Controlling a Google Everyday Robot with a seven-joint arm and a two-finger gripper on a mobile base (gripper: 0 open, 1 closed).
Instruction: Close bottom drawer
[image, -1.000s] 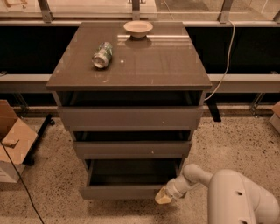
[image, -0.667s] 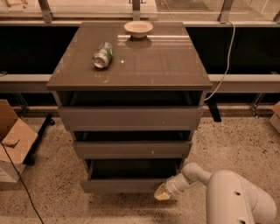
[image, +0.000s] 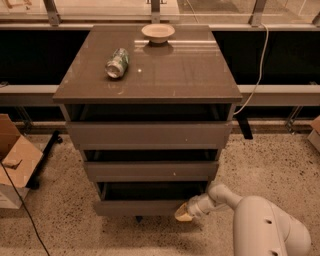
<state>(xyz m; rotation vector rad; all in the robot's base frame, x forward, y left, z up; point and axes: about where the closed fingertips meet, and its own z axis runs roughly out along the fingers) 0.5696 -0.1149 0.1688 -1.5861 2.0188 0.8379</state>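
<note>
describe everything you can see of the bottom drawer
The bottom drawer is the lowest of three in the cabinet, taupe-grey with a plain, flat, handle-less front that looks like matte laminate. It stands partly open, level, its dark inside showing above the front. The gripper is at the front's right end and seems to press on it.

White rounded arm (image: 265, 227), tan-tipped end effector (image: 183, 214) (low, beside bottom drawer (image: 135, 207))
</note>
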